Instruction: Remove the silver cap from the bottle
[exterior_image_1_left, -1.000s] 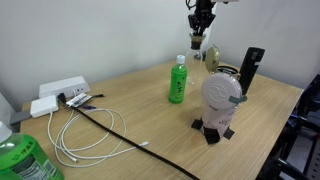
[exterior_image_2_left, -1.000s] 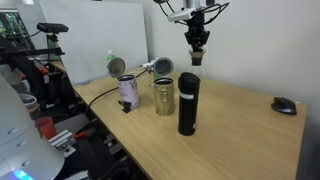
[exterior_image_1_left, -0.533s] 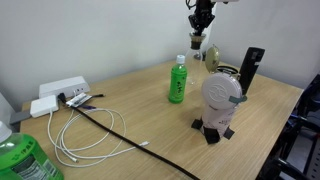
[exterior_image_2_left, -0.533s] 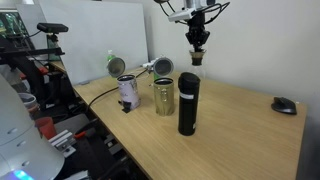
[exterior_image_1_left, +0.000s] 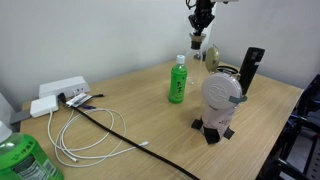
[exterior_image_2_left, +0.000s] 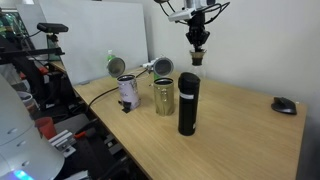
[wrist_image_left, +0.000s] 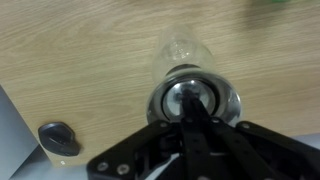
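My gripper (exterior_image_1_left: 198, 36) hangs high over the back of the wooden table, also in the other exterior view (exterior_image_2_left: 197, 44). Its fingers are shut on the silver cap (wrist_image_left: 168, 100), which shows as a shiny round ring around my fingertips (wrist_image_left: 192, 104) in the wrist view. The tall clear bottle (exterior_image_1_left: 193, 60) stands on the table below the fingers, also in the exterior view (exterior_image_2_left: 196, 58) and as a clear body in the wrist view (wrist_image_left: 178, 48).
A green bottle (exterior_image_1_left: 177, 80), a black tumbler (exterior_image_1_left: 250, 70) and a pale pink can with an open round white lid stand near the bottle. A gold can (exterior_image_2_left: 163, 95), a mouse (exterior_image_2_left: 283, 104), a power strip (exterior_image_1_left: 58, 95) and cables (exterior_image_1_left: 90, 135) are on the table.
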